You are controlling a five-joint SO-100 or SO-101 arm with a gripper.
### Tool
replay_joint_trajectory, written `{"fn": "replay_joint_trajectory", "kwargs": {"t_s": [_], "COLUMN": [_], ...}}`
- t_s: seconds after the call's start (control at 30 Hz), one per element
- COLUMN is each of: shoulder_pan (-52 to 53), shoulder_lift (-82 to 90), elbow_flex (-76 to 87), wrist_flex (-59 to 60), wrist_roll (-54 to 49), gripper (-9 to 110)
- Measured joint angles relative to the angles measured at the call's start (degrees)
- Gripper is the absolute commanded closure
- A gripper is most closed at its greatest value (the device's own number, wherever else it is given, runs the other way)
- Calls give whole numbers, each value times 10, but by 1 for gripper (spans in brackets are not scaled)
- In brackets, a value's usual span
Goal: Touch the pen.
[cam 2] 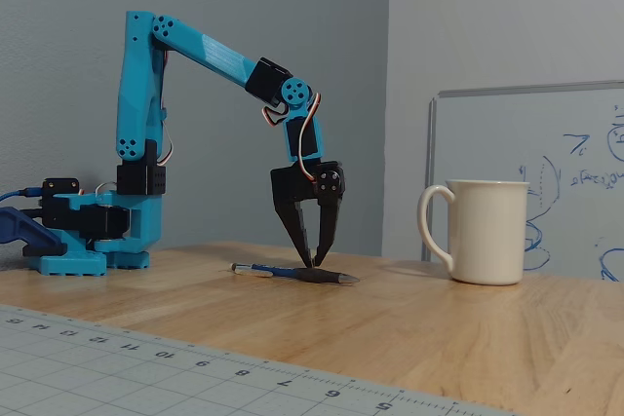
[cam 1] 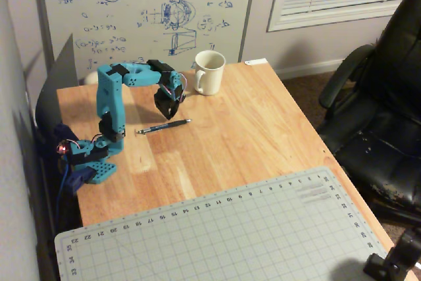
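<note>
The pen (cam 1: pixel 164 126) is thin and dark and lies flat on the wooden table (cam 1: pixel 263 136). In the fixed view the pen (cam 2: pixel 292 273) points right. My gripper (cam 1: pixel 169 114) hangs from the blue arm with its fingers pointing down. In the fixed view the gripper (cam 2: pixel 314 259) has its tips nearly together, just above the pen's right half. I cannot tell whether the tips touch the pen. The gripper holds nothing.
A white mug (cam 1: pixel 209 72) stands behind the pen, right of the gripper; it also shows in the fixed view (cam 2: pixel 483 231). A grey cutting mat (cam 1: pixel 223 235) covers the table's near part. A whiteboard (cam 1: pixel 145 11) leans behind. A black chair (cam 1: pixel 381 110) stands to the right.
</note>
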Motion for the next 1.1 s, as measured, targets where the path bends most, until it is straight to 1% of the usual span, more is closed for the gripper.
{"fn": "replay_joint_trajectory", "kwargs": {"t_s": [0.5, 1.1], "shoulder_pan": [46, 47], "shoulder_lift": [0, 0], "elbow_flex": [0, 0], "wrist_flex": [0, 0], "wrist_roll": [0, 0], "gripper": [101, 101]}}
